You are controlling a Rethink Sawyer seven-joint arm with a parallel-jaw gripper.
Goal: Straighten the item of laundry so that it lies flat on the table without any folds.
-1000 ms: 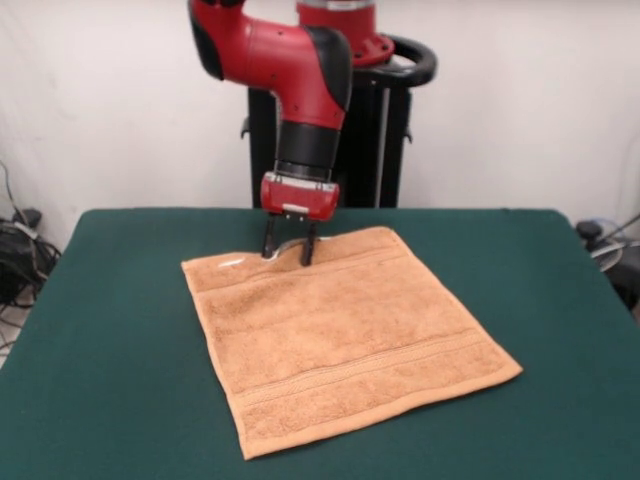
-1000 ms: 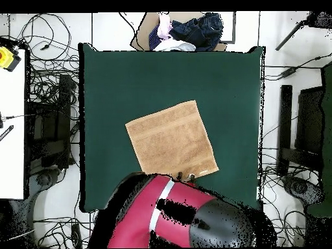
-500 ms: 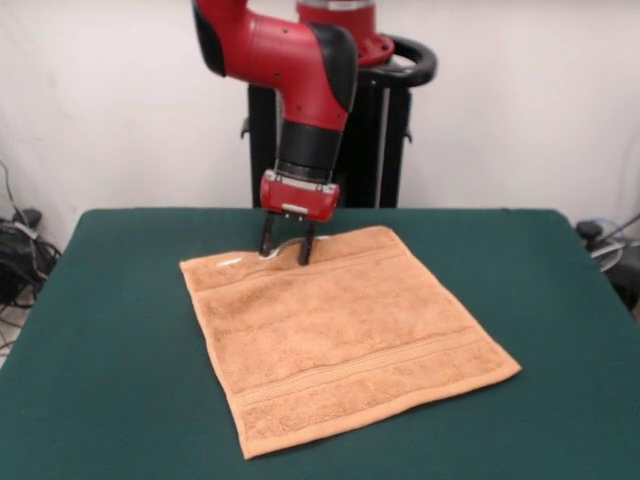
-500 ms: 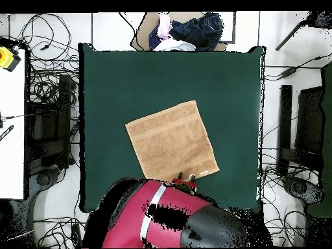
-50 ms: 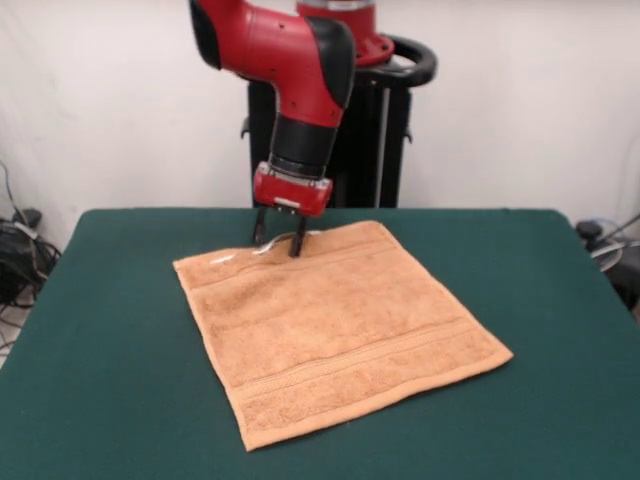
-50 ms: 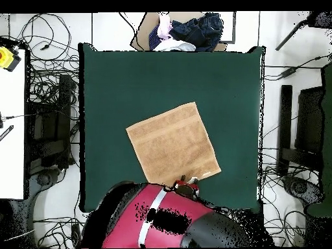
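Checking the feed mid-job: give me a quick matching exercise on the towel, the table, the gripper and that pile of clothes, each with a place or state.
1 towel
2 table
3 gripper
4 pile of clothes

A beyond the table's edge
B spread flat, set at an angle
C dark green top
D at the towel's edge nearest the robot

Pairs: 1-B, 2-C, 3-D, 4-A

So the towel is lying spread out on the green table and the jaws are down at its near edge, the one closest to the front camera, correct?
Not quite. The towel is spread on the table, but the front view shows the gripper at its far edge, toward the robot.
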